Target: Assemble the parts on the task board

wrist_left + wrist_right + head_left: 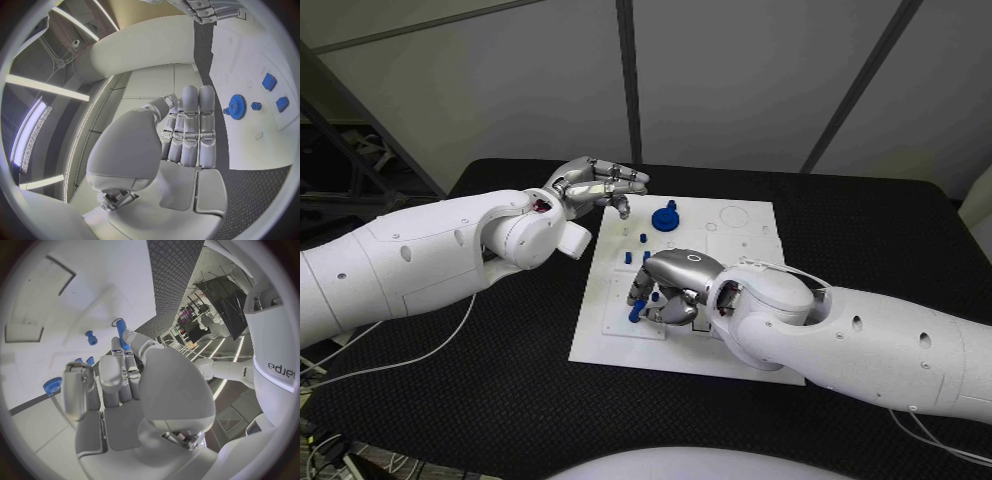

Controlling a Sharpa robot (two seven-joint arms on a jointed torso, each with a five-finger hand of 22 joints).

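While your right hand (678,285) pinches a blue peg (122,332) over the task board (747,235), peg pointing boardward; your left hand (596,185) hovers empty, fingers loosely curled, beside the far edge.

upside-down "sharpa" lettering, white arm (275,340)

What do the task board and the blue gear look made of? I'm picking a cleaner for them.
The task board looks like matte white plastic or painted sheet: flat, even, with no glare and thin printed outlines. The blue gear looks like moulded or printed plastic: uniform saturated blue, dull sheen, crisp teeth. Neither can be told for certain from looks alone.
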